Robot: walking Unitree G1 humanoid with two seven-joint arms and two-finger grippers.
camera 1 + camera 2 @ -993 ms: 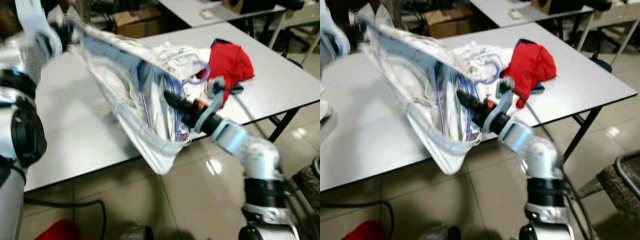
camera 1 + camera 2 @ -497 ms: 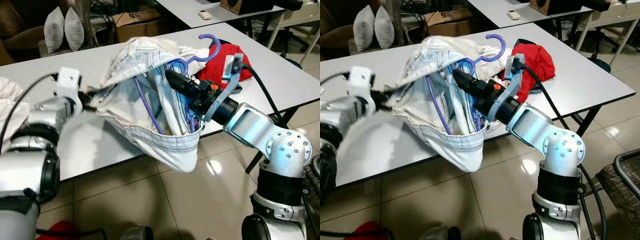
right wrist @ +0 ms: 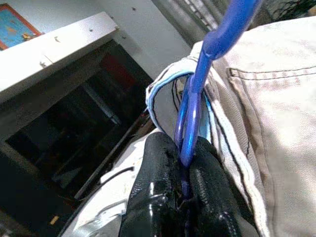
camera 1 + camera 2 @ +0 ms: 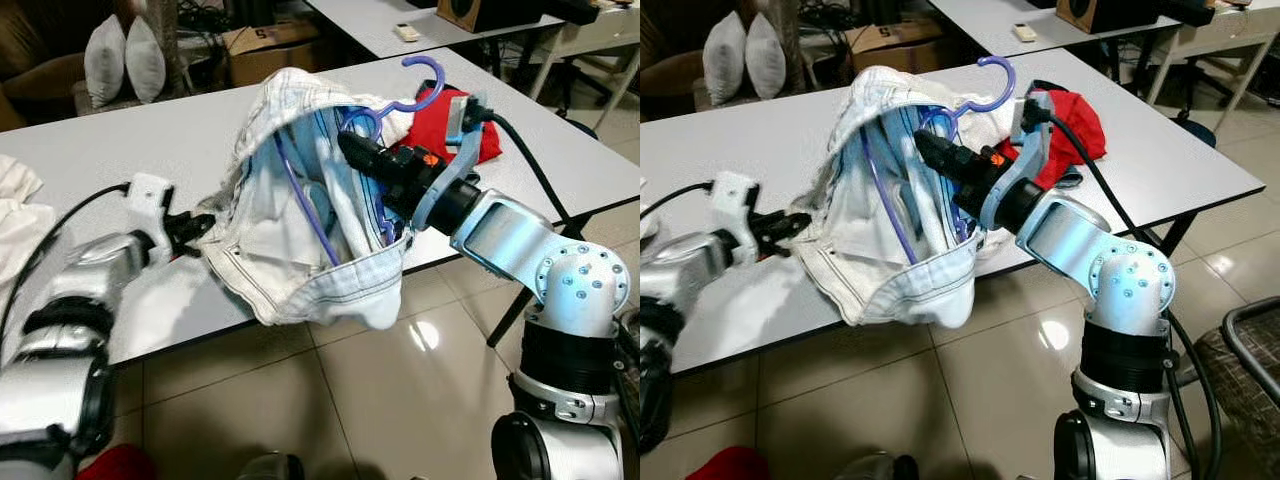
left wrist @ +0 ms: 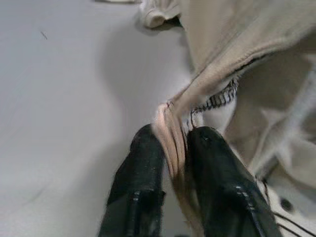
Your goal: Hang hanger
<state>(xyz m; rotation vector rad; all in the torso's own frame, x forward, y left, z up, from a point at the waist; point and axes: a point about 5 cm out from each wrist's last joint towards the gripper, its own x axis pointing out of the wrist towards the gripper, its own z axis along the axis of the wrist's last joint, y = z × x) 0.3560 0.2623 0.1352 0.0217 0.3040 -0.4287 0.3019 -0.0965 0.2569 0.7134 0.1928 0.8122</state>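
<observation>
— What surface is in front?

— Long white table (image 4: pixel 150 150) on a glossy tiled floor (image 4: pixel 330 400), with a second white table (image 4: pixel 400 25) behind it, two pale cushions (image 4: pixel 125 58) and a cardboard box (image 4: pixel 265 45) further back.

— What lies on the near table?

— Crumpled red cloth (image 4: pixel 455 125) sits toward the far right, just behind the right arm. Over the near edge, a pale cream garment with dark stitching (image 4: pixel 310 240) is held up in the air, its bottom sagging below the table edge.

— Who holds it?

— Both arms. The left gripper (image 5: pixel 173 148) is clamped on a bunched fold of the garment's edge, close above the tabletop. The right gripper (image 3: pixel 182 173) is closed tight on the blue-purple plastic hanger (image 4: pixel 345 150).

— Where is that hanger?

— Inside the garment, its hook (image 4: pixel 425 85) poking out above the top of the cloth.
</observation>
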